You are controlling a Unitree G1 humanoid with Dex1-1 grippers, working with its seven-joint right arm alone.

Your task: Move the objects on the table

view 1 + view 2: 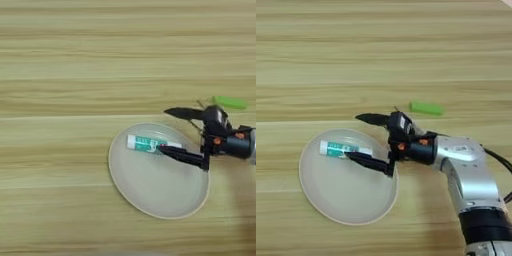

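On the plate (150, 195), a teal-labelled white tube (145, 144).

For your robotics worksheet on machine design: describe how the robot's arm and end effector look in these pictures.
The right arm has a smooth silver forearm with a black band lower down and a thin black cable at its right side. Its end effector has a black body with small orange-red marks and two slim, pointed black fingers.

Wooden table (60, 60) filled the whole view, light yellowish-tan with long horizontal grain streaks, darker bands across the middle. No walls, floor or windows showed. Light was soft and even, with faint shadows at lower right.
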